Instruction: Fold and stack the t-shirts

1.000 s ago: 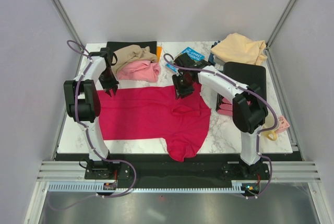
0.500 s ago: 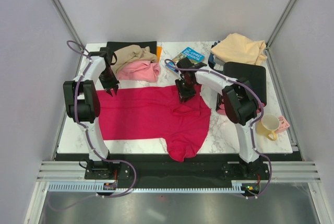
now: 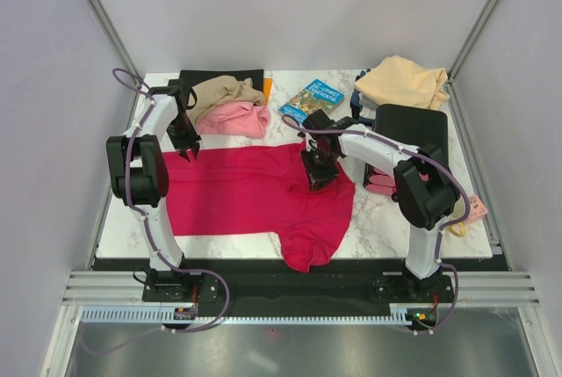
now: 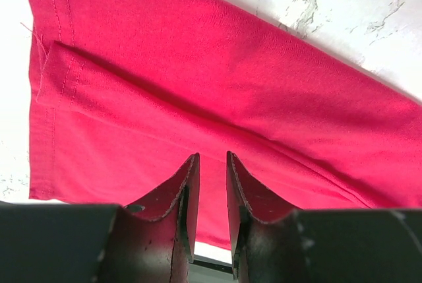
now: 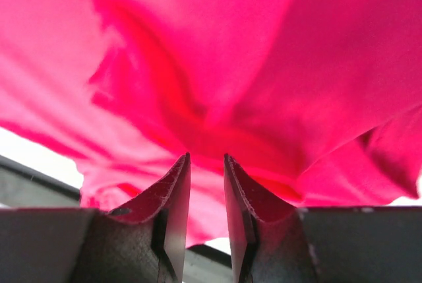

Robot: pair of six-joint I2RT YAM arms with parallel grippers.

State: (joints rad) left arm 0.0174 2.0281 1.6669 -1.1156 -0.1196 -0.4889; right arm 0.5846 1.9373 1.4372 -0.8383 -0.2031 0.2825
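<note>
The left gripper stays above the far hem corner of the crimson t-shirt. The shirt lies on the table with its long axis running left to right, hem at the left, one sleeve pointing toward the arm bases. The right gripper, clamped on bunched cloth at the shirt's right end, has drawn nearer than a second ago, leaving the blue book mostly exposed.

The crimson t-shirt lies spread across the bench, bunched at its right side. Behind it the pink t-shirt sits crumpled against the tan-brown t-shirt — the peach-cream t-shirt lies heaped far right.
</note>
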